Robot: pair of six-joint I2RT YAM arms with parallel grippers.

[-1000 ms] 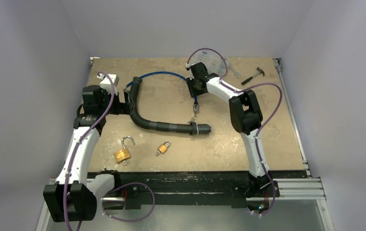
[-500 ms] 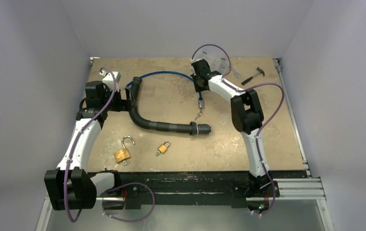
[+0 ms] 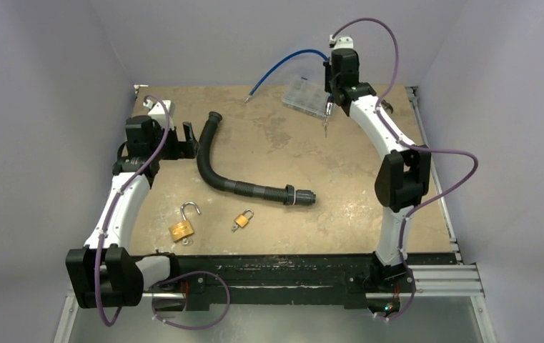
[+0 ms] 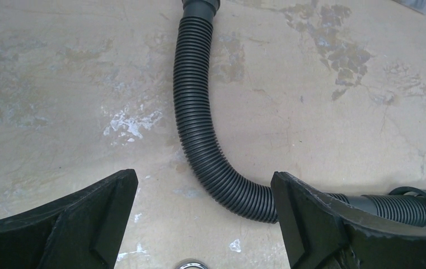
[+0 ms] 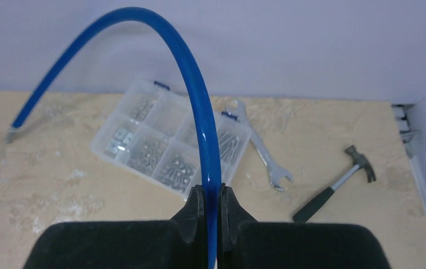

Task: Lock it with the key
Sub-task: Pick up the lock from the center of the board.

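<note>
Two brass padlocks lie near the table's front. The larger padlock [image 3: 182,229] has its shackle swung open. The smaller padlock [image 3: 242,218] is closed. My right gripper [image 3: 332,84] [image 5: 211,191] is raised at the back right, shut on a blue cable [image 3: 283,63] [image 5: 196,95]. The cable arcs left through the air. Small metal pieces that look like a key [image 3: 325,126] dangle under the gripper. My left gripper [image 3: 186,137] [image 4: 204,185] hangs open and empty over a black ribbed hose [image 3: 244,187] [image 4: 196,129].
A clear parts box [image 3: 303,96] [image 5: 165,147], a wrench [image 5: 262,151] and a small hammer [image 5: 333,186] lie at the back right. The hose curves across the table's middle. A metal ring [image 4: 191,264] shows at the bottom edge of the left wrist view.
My right gripper shut on the blue cable and lifted it off the table, swinging up and to the back right. The hose shifted slightly. The left arm barely moved.
</note>
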